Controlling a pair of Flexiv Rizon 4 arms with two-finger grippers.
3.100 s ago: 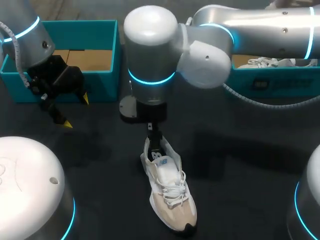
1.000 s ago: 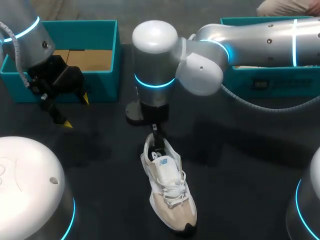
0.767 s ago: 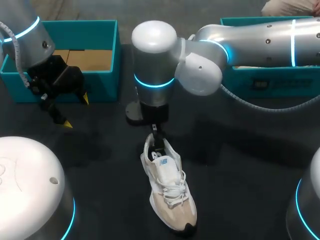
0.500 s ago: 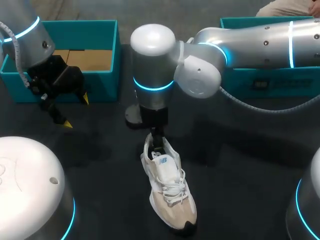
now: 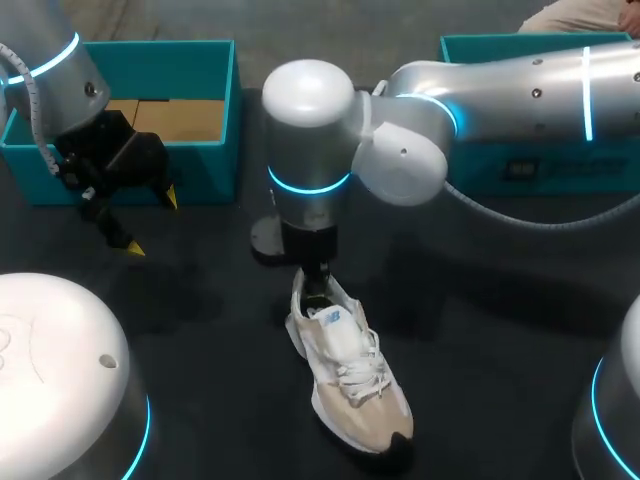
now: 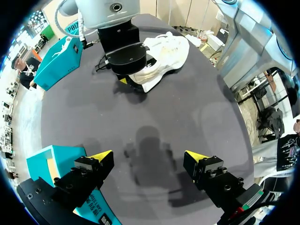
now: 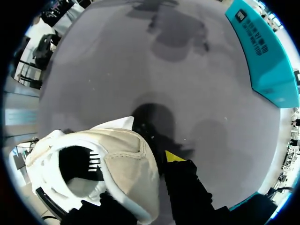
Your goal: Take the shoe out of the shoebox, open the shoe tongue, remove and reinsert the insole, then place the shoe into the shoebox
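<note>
On the desk (image 5: 500,330), my right tool (image 5: 317,284) clamps the shoe (image 5: 352,385) by its heel; my left tool (image 6: 149,155) gapes, idle. Next, I judge: lift the shoe off the desk.

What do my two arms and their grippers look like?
Both arms are round silver-grey tubes with white joint caps and glowing cyan rings. The right arm trails a grey ribbed hose; the left arm carries a white braided cable. The left gripper and right gripper are black and blocky, with yellow wedge tips.
</note>
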